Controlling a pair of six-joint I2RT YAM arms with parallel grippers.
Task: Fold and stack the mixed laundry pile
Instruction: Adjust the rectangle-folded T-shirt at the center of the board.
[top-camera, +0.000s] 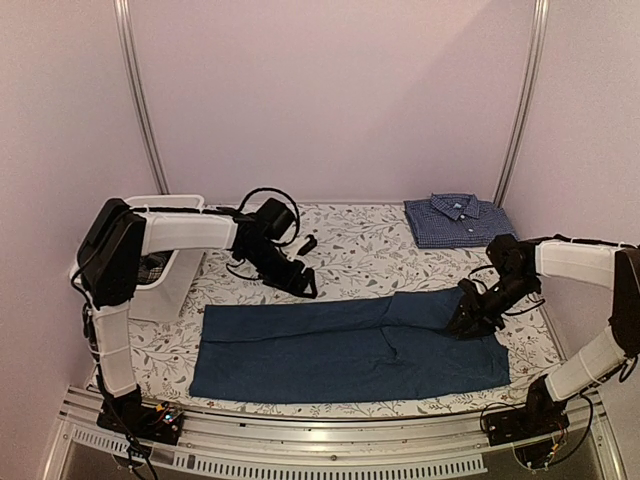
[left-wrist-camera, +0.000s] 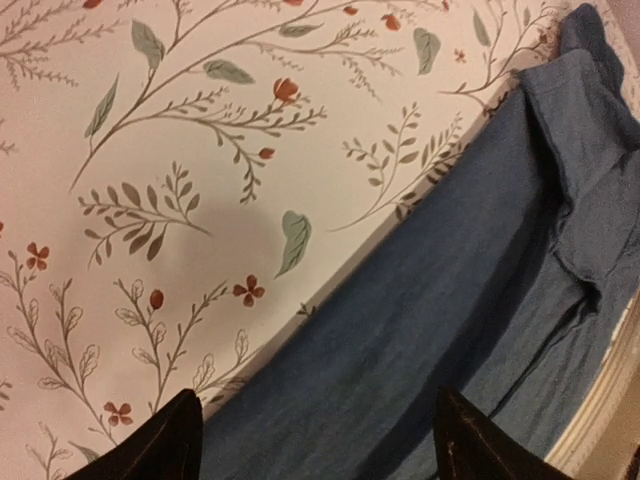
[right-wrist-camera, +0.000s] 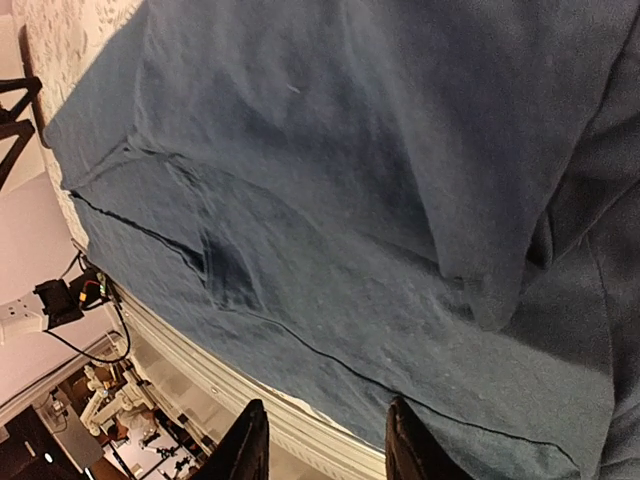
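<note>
Now flat on tablecloth (top-camera: 360, 250): dark blue T-shirt (top-camera: 340, 350)

Garments in view: 2, i.e. 1 dk-blue T-shirt (top-camera: 350, 350), lower centre, and 1 check shirt (top-camera: 458, 220), upper right.
Tub (top-camera: 172, 288): 1, left edge; contents can't be counted.
Tablecloth (top-camera: 360, 250): 1.
Grippers: 2, i.e. left gripper (top-camera: 305, 285) and right gripper (top-camera: 466, 324).

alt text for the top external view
A dark blue T-shirt lies spread out on a floral tablecloth, the right gripper at its right end, the left gripper open just beyond its far edge. A folded check shirt sits in the far right corner, a white tub at left.
</note>
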